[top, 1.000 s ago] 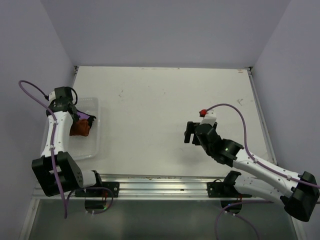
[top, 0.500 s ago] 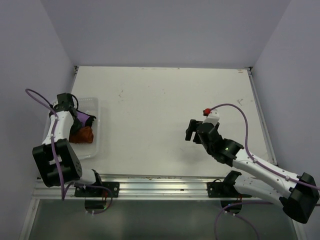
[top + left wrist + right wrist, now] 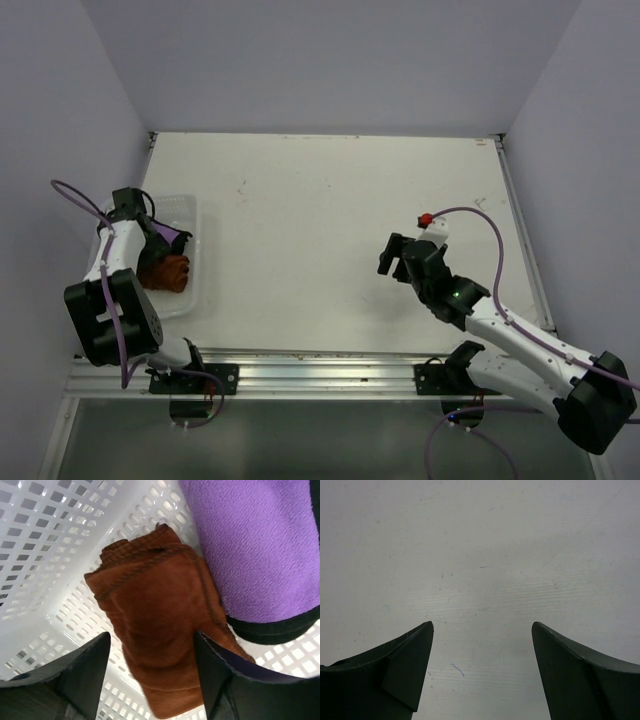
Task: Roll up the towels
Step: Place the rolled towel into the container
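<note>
Left gripper (image 3: 151, 652), left wrist view: jaws wide apart, straddling the rust-orange towel (image 3: 150, 590), a bunched cloth. Contact between fingers and cloth cannot be confirmed. The purple towel (image 3: 250, 545), dark-edged, lies against it. Both rest in the white perforated basket (image 3: 45, 540). Only the top view places this basket at the table's left edge, with the purple cloth on the far side. Right gripper (image 3: 482, 630): jaws spread, holding nothing, above the bare table (image 3: 480, 540), right of centre.
</note>
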Motion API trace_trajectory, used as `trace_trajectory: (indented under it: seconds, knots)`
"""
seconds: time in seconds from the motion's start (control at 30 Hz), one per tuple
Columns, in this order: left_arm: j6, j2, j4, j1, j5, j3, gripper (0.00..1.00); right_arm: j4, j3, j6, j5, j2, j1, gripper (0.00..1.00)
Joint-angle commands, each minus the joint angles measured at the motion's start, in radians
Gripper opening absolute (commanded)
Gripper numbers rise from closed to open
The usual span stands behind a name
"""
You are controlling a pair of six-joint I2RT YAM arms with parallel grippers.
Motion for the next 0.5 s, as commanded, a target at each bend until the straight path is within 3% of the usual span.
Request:
trace_trajectory:
  seconds: [0.0, 0.23, 0.47]
  knots:
    - [-0.002, 0.003, 0.027, 0.022, 0.002, 0.005, 0.73, 0.057, -0.008, -0.015, -0.032, -0.002, -0.021, 0.83]
    - [-0.013, 0.021, -0.033, 0.029, -0.001, 0.084, 0.77, 0.062, -0.005, -0.024, -0.083, -0.008, -0.052, 0.83]
    - [-0.013, -0.062, -0.021, 0.026, 0.106, 0.262, 0.82, 0.045, 0.077, -0.062, -0.231, 0.064, -0.106, 0.85]
